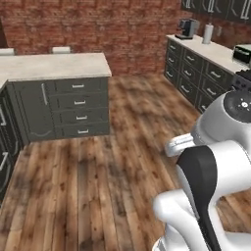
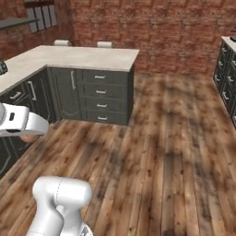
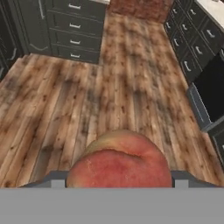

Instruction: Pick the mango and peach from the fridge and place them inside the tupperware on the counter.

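Peach (image 3: pixel 120 159) sits clenched in my pincer (image 3: pixel 119 178) above the wooden floor (image 3: pixel 65 113); the kitchen island (image 1: pixel 54 66) stands far left.

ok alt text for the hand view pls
A pinkish-red peach sits held in the claw at the bottom of the view, above a wooden plank floor. Dark grey drawer cabinets stand beyond it and along the right.
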You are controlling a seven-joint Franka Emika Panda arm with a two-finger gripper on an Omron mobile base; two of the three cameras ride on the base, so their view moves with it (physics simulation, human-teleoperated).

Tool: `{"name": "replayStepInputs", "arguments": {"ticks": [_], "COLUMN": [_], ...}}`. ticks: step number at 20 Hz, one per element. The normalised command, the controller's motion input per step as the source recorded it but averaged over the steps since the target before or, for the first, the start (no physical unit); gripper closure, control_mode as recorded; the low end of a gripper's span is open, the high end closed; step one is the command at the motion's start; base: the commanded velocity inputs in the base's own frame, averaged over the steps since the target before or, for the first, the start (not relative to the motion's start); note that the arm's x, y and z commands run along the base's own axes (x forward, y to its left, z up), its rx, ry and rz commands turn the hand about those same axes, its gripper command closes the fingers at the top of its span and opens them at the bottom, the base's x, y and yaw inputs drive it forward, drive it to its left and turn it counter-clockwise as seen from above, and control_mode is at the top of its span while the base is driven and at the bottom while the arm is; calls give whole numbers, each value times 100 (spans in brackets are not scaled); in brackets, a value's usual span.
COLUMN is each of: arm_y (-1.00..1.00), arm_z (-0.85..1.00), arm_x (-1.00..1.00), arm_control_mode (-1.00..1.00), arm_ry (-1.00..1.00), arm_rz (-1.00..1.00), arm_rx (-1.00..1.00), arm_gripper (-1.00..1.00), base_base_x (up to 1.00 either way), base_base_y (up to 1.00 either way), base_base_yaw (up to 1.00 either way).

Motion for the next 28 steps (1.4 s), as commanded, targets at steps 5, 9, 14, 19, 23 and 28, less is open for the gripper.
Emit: {"name": "replayStepInputs", "arguments": {"ticks": [5,9,14,19,23,28], "arm_y": [0,0,0,0,0,0], "arm_z": [0,0,0,0,0,0], "arm_x": [0,0,0,0,0,0], "arm_control_mode": [100,100,100,100,100,100], "arm_ry": [0,0,0,0,0,0], "arm_rz": [0,0,0,0,0,0], "arm_rx": [0,0,0,0,0,0], "arm_gripper": [100,100,100,100,100,100], "base_base_x": [97,47,6,0,-1,0], "base_base_y": [0,6,8,22,52,57], "base_base_yaw": [0,72,100,100,100,100]}}
